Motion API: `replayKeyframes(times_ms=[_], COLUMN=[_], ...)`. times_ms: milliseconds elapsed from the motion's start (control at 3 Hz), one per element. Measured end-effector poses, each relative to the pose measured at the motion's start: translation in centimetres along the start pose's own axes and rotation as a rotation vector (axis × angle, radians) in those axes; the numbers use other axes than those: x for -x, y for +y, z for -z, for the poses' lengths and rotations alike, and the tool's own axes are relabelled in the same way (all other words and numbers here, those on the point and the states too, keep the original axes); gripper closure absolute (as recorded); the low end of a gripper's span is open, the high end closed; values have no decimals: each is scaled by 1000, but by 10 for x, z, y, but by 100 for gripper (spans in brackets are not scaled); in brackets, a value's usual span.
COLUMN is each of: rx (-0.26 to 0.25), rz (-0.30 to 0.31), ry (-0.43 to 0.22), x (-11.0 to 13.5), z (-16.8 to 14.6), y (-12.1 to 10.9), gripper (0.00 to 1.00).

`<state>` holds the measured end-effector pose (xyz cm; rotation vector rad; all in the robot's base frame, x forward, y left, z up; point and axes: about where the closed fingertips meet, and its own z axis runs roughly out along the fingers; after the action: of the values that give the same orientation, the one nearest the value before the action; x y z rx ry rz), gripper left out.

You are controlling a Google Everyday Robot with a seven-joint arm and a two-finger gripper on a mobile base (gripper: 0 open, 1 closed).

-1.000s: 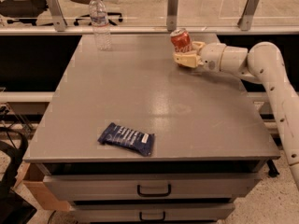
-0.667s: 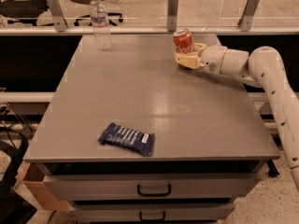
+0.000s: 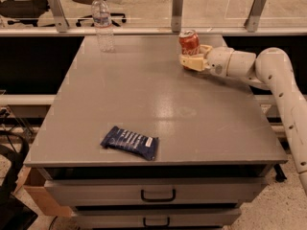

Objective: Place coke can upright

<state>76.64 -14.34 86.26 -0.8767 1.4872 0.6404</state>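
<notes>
The coke can (image 3: pixel 189 42), red with white lettering and a silver top, stands upright at the far right of the grey table (image 3: pixel 144 95). My gripper (image 3: pixel 195 57) reaches in from the right on a white arm (image 3: pixel 268 68) and is shut on the can's lower half. One finger is in front of the can and one behind, and they hide most of its lower half. I cannot tell whether the base touches the table.
A clear water bottle (image 3: pixel 102 23) stands at the far left corner. A dark blue snack packet (image 3: pixel 129 142) lies near the front edge. A glass barrier on metal posts (image 3: pixel 177 8) runs behind the table. Drawers (image 3: pixel 158 194) sit below the front edge.
The gripper has moved slightly to the right with the can. The can has gone from a slight tilt to upright.
</notes>
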Motion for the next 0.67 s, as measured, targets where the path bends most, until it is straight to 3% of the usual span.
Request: replayKeyframes(times_ms=[333,667], rx=[0,0], rz=[0,0], ry=[0,0], x=[1,1], z=[0,0], y=[0,0], gripper=[100,82])
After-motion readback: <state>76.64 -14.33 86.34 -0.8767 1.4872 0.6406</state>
